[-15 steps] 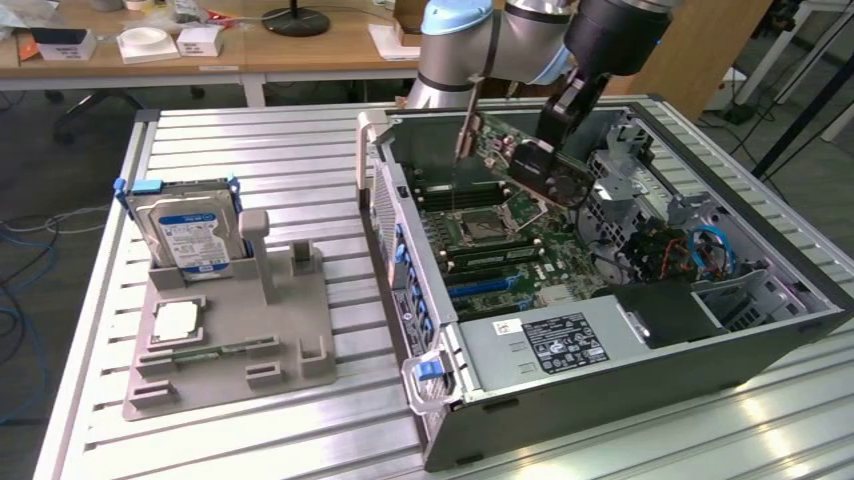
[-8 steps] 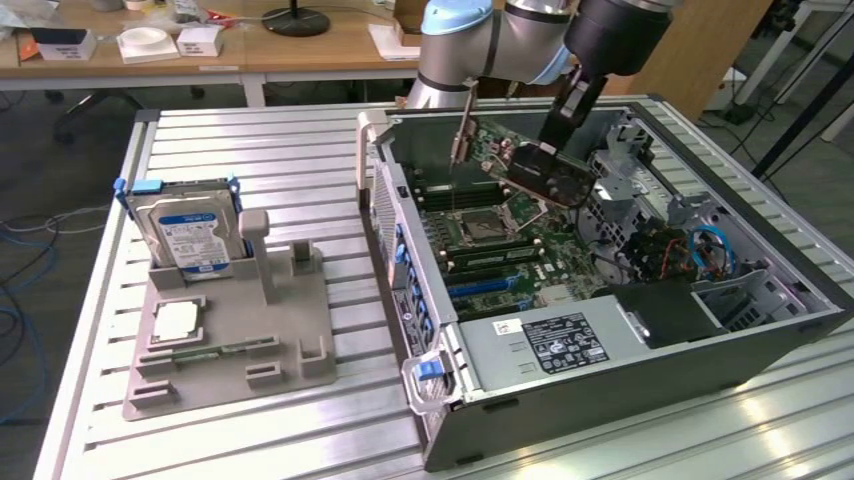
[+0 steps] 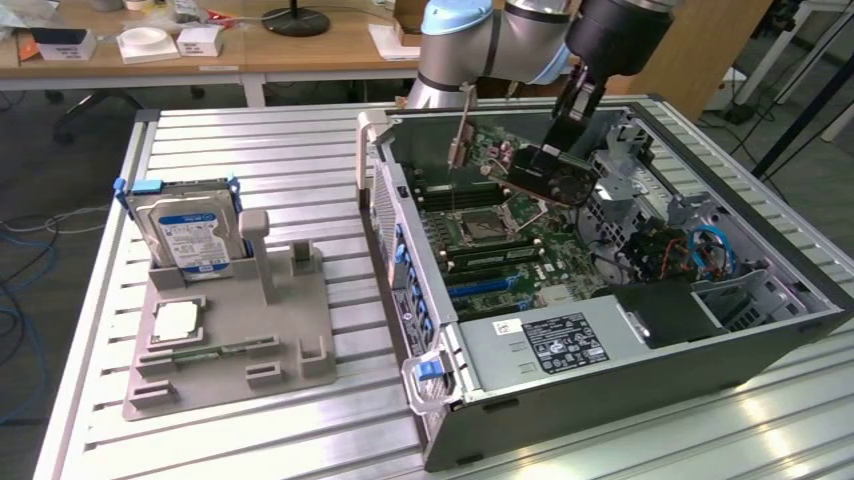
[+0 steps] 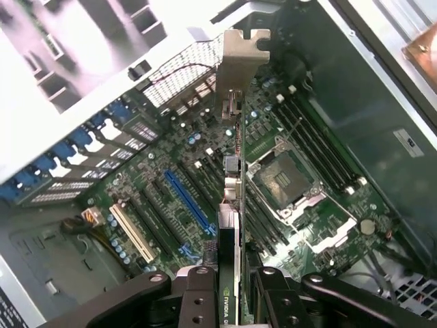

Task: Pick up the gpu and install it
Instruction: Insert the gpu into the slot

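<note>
- The hard drive (image 3: 187, 225) is standing in the tray (image 3: 300, 330), well apart from the case (image 3: 641, 370).
- The gpu (image 3: 541, 172) is hanging tilted over the motherboard (image 3: 501, 250), not yet seated, and the gripper (image 3: 558, 150) is clamping it narrowly.
- Judged step: carrying the card toward a slot (image 4: 190, 199). Seating is calling for its edge parallel to the slot and its bracket (image 4: 242, 51) at the rear wall.
- Room is lying open above, while the case walls are bounding both sides.
</note>
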